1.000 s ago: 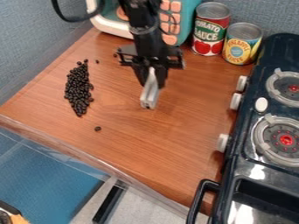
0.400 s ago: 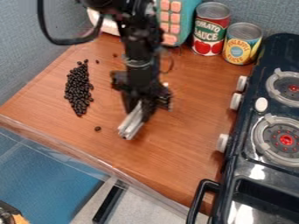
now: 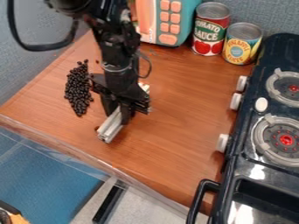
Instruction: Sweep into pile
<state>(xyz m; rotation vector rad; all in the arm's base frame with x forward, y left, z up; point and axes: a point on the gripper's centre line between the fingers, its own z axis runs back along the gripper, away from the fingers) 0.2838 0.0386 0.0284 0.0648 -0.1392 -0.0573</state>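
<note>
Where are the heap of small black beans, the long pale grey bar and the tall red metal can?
Heap of black beans (image 3: 77,91): camera view, on its middle.
Pale grey bar (image 3: 109,128): camera view, near its lower end.
Red metal can (image 3: 209,33): camera view, on its front.

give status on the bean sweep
Gripper shut on pale bar. Beans heaped at picture left, one stray bean by bar's lower end. Nothing obvious in the way; cans back by the wall.
</note>
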